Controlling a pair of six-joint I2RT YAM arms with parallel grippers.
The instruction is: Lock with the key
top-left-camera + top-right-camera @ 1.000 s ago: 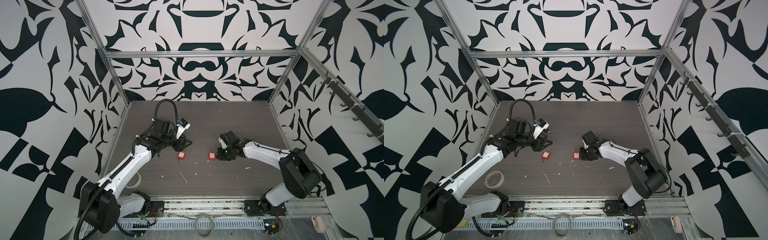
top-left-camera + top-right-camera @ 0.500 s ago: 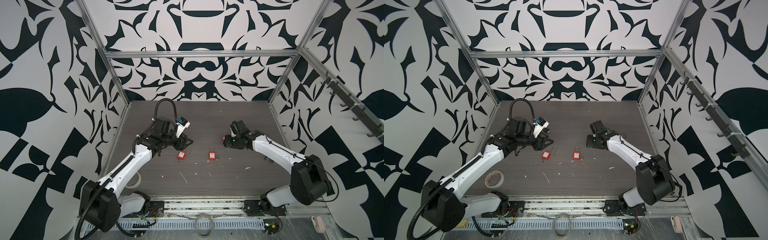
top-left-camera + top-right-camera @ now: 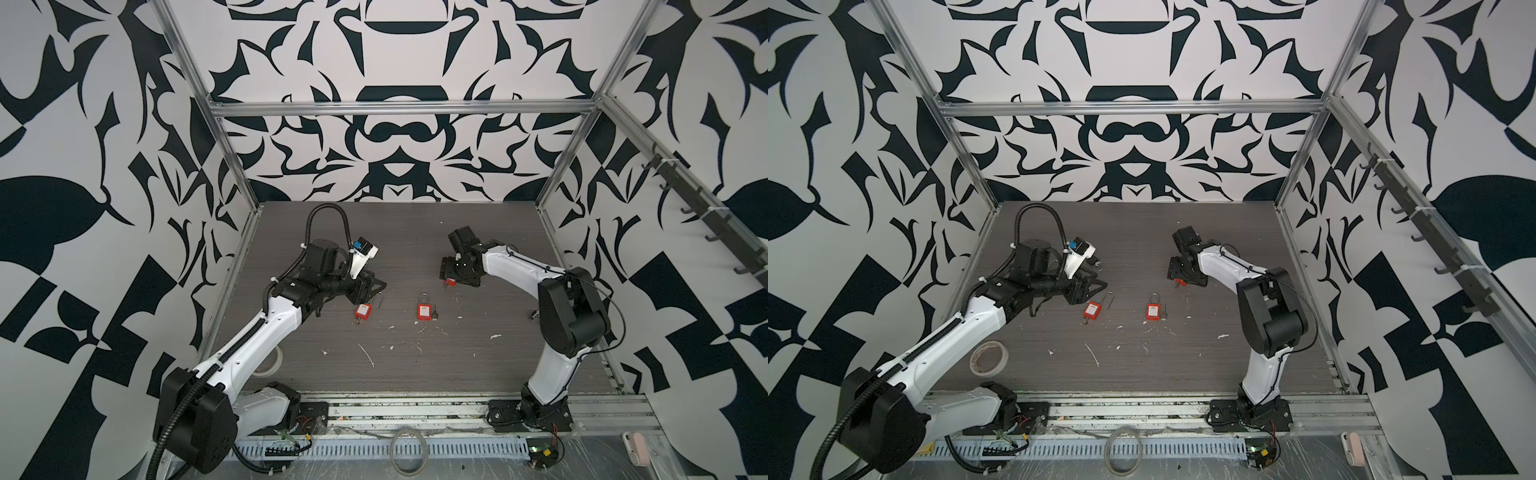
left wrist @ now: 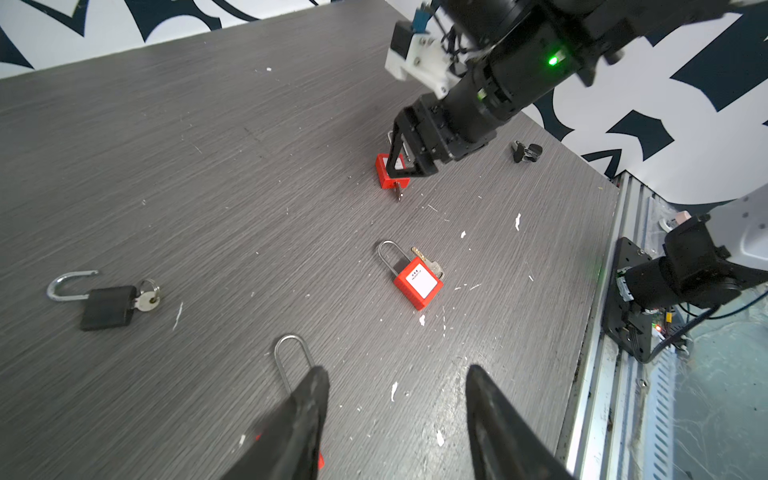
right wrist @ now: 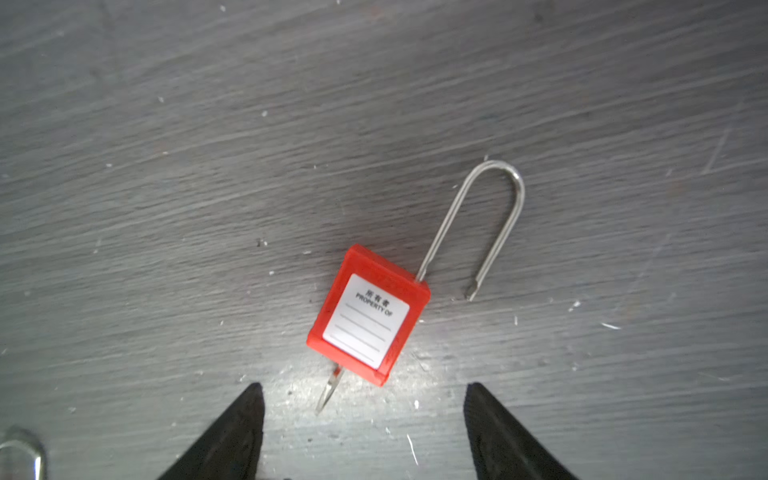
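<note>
Three red padlocks lie on the grey table. My right gripper (image 5: 363,388) is open, hovering low over the far one (image 5: 370,318). That padlock's shackle (image 5: 490,220) is swung open and a key (image 5: 330,390) sticks out of its base between my fingertips. In both top views only a red corner (image 3: 449,282) shows under that gripper (image 3: 451,276). The middle padlock (image 3: 423,311) has a key (image 3: 434,312) lying against it. My left gripper (image 4: 395,372) is open beside the near-left padlock (image 3: 363,311). One finger (image 4: 307,411) covers most of that padlock's body.
A black padlock (image 4: 108,305) with an open shackle and a key in it lies apart, seen in the left wrist view. A small black item (image 4: 525,151) sits near the wall. A tape roll (image 3: 988,357) lies by the left arm. White scraps dot the table.
My right gripper has let go at the middle padlock, opened wide and moved back and to the right, over the far padlock. The left arm has barely moved.
</note>
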